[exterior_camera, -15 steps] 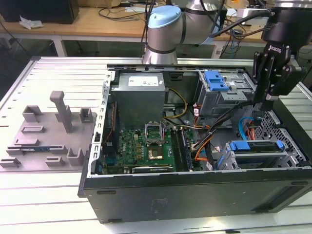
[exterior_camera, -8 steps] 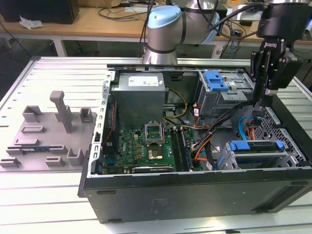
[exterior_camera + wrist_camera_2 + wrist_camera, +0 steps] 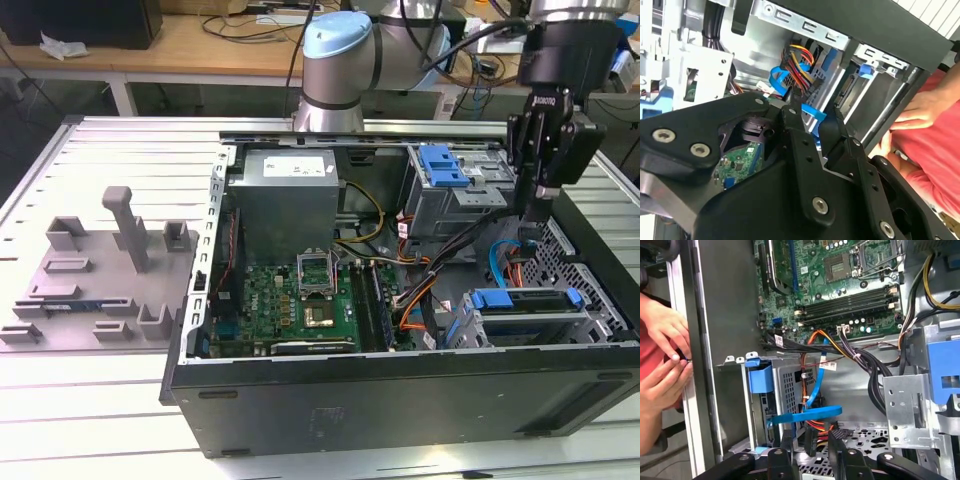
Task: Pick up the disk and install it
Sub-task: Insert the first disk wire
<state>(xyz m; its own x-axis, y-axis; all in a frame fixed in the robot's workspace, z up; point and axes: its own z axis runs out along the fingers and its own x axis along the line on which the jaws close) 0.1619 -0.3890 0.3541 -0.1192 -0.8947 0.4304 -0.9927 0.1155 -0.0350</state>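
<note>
The disk (image 3: 525, 312) lies flat in the lower drive cage at the exterior view's right end of the open computer case, its blue carrier bracket (image 3: 526, 298) along the top. In the first wrist view the bracket's end (image 3: 760, 377) shows at the cage mouth. My gripper (image 3: 538, 222) hangs just above and behind that cage, over the blue and orange cables. Its black fingers (image 3: 787, 442) stand apart, open, with nothing gripped between them. In the second wrist view the gripper (image 3: 812, 112) points at the cable bundle (image 3: 797, 57) beside the cage.
A person's hands (image 3: 665, 355) are held together beyond the case's outer wall (image 3: 715, 315) next to the cage, a red sleeve (image 3: 935, 150) behind. An upper cage with a blue latch (image 3: 443, 165), the motherboard (image 3: 300, 295) and power supply (image 3: 285, 195) fill the case. A grey fixture (image 3: 110, 270) lies outside.
</note>
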